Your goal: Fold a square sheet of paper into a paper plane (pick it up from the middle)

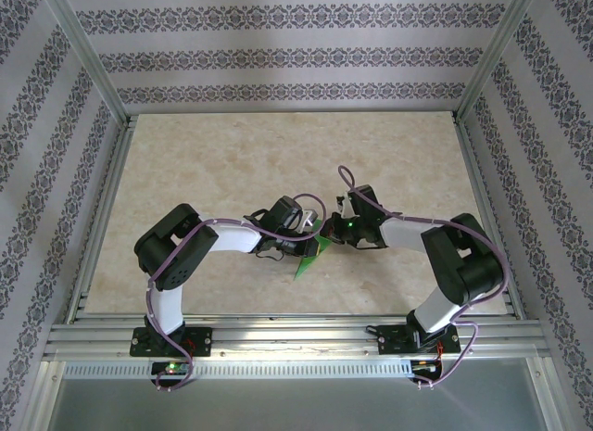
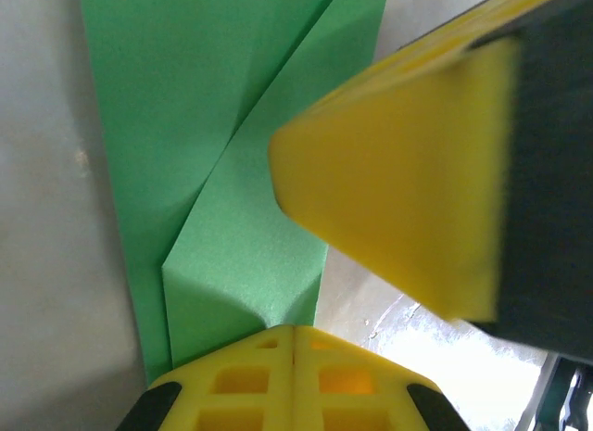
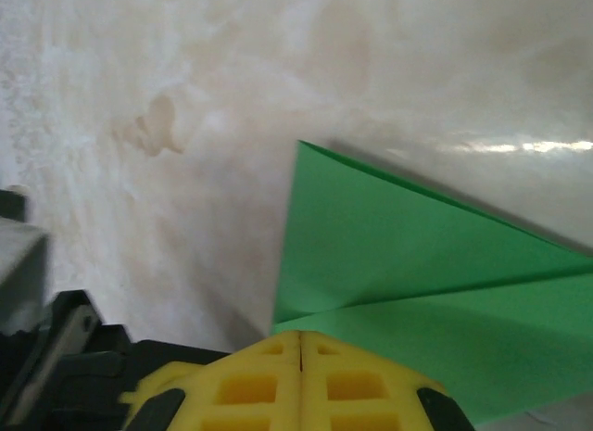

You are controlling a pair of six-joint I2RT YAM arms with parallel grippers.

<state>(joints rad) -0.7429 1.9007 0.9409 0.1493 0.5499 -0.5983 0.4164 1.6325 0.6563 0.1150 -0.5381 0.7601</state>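
Near the middle of the table [image 1: 185, 162], a little toward its near edge, you see the sheet of paper [image 1: 309, 258], partly folded, with diagonal creases and overlapping flaps. The left gripper [image 2: 294, 331] is closed on one edge of the paper, its yellow fingers meeting with no gap. The right gripper [image 3: 301, 336] is likewise clamped shut on the paper where two layers come together, on the side toward the table's right edge. Whether the paper rests on the table or hangs just clear of it cannot be told.

Expect a very light, limp and slick material: it should sag away from any pinch, slide between smooth pads and crease for good wherever it is squeezed. Take hold on doubled layers or along an existing crease, close to the fold you mean to work, and keep opposing pulls gentle, since a single layer would probably tear.
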